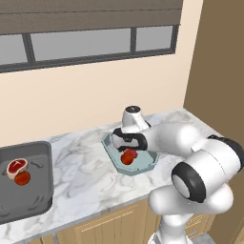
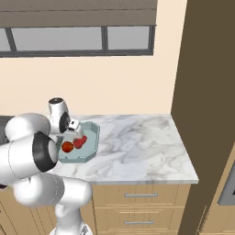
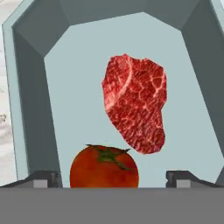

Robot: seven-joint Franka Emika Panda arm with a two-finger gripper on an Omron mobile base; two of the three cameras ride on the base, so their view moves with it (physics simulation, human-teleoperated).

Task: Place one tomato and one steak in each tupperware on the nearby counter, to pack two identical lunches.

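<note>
Right under the wide-open, empty gripper (image 3: 113, 179), a tomato (image 3: 104, 167) is dropped beside the steak (image 3: 134, 103) in the teal box (image 3: 30, 100), so lifting away is judged next.

Bare marble table (image 2: 137, 147) lay wide open right of the teal tupperware (image 2: 92, 137), while a tall brown cabinet wall (image 2: 202, 92) blocked the far right and the tupperware's raised walls hemmed the claw (image 3: 113, 181) in.

Even flat rendered light, faint soft shadows, sharp throughout, no glare
</note>
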